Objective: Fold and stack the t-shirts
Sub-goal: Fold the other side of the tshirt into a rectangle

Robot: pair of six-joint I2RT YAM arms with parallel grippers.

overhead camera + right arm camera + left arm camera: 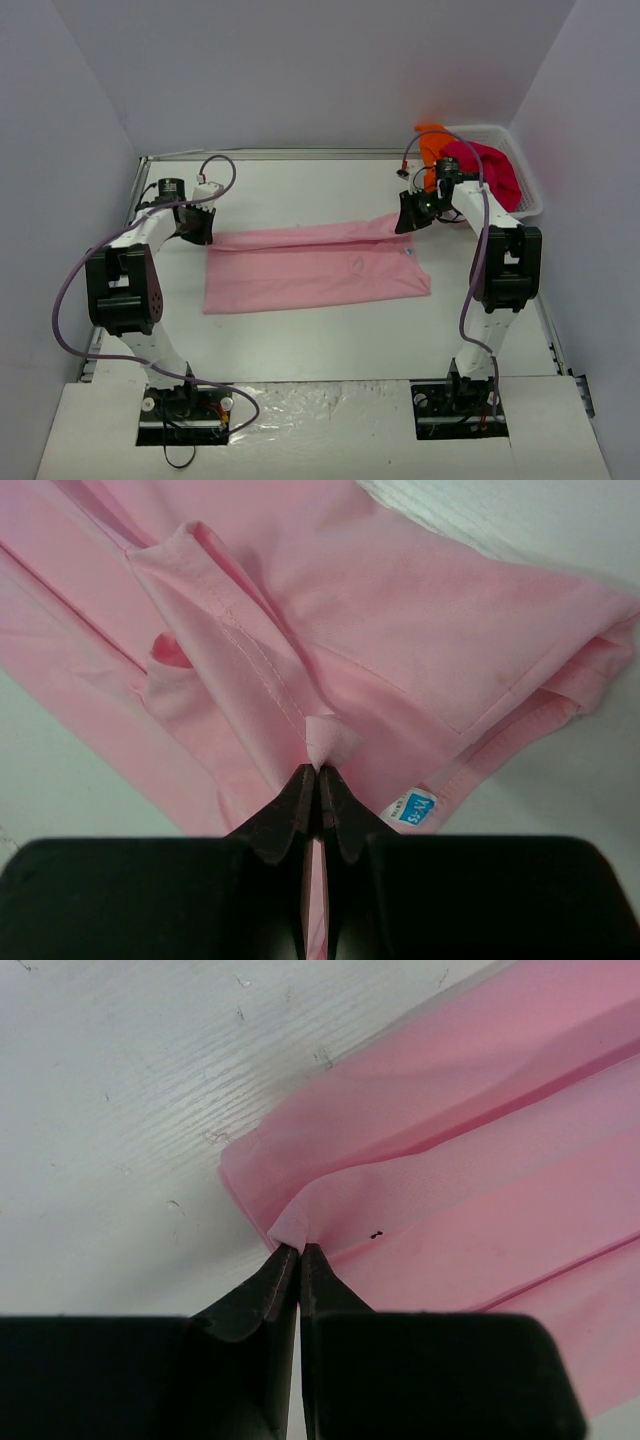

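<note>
A light pink t-shirt lies folded lengthwise as a long band across the middle of the table. My left gripper is at its far left corner, shut on a pinch of the pink cloth. My right gripper is at the far right end, shut on a fold of the same shirt near its blue and white label. A magenta-red t-shirt and an orange t-shirt hang out of the basket at the back right.
The white mesh basket stands at the back right corner, just behind the right arm. Grey walls close in the white table on three sides.
</note>
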